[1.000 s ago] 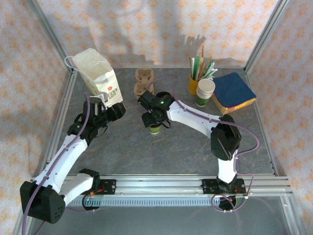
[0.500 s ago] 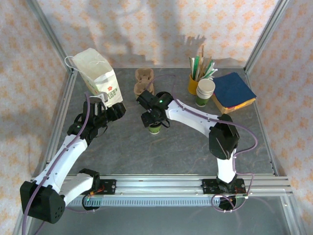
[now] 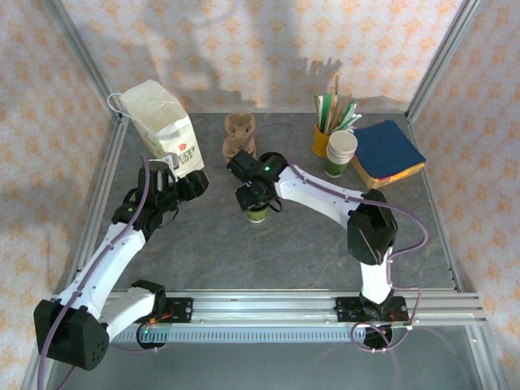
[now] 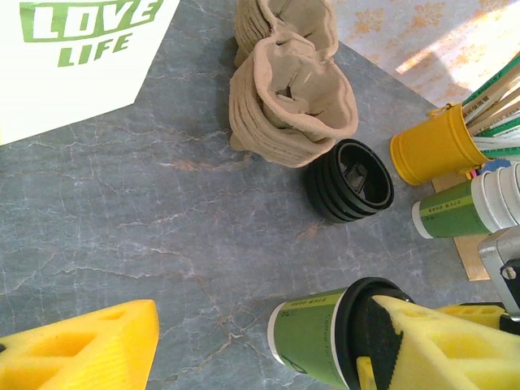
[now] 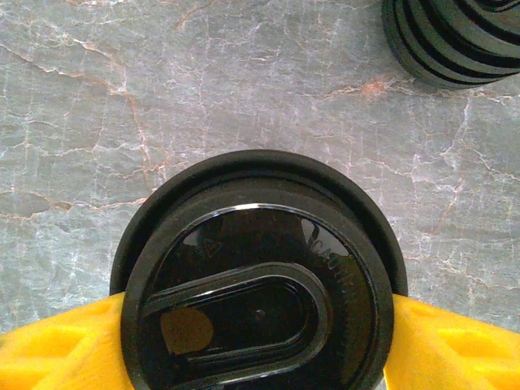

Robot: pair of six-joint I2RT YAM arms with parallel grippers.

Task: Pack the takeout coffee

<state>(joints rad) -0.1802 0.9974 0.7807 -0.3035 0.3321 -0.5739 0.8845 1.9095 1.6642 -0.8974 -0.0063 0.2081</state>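
- Black-lidded takeout coffee [image 5: 258,244] sits between the right pincer's [image 5: 258,333] yellow fingers [image 5: 65,341], gripped at the lid rim.
- Stack of black lids [image 5: 463,32] lies on the grey table [image 5: 203,81], just ahead of that pincer.
- Left pincer [image 3: 188,185] gapes wide and empty, well apart from the coffee, near a paper bag [image 3: 162,122].

The takeout coffee [image 3: 257,214] is 1 small green-sided paper cup capped by a round black lid [image 5: 258,284] with a sip hole. It stands upright mid-way across the grey tabletop [image 3: 309,244], with the right gripper's [image 5: 260,337] yellow fingers touching the lid on 2 sides.
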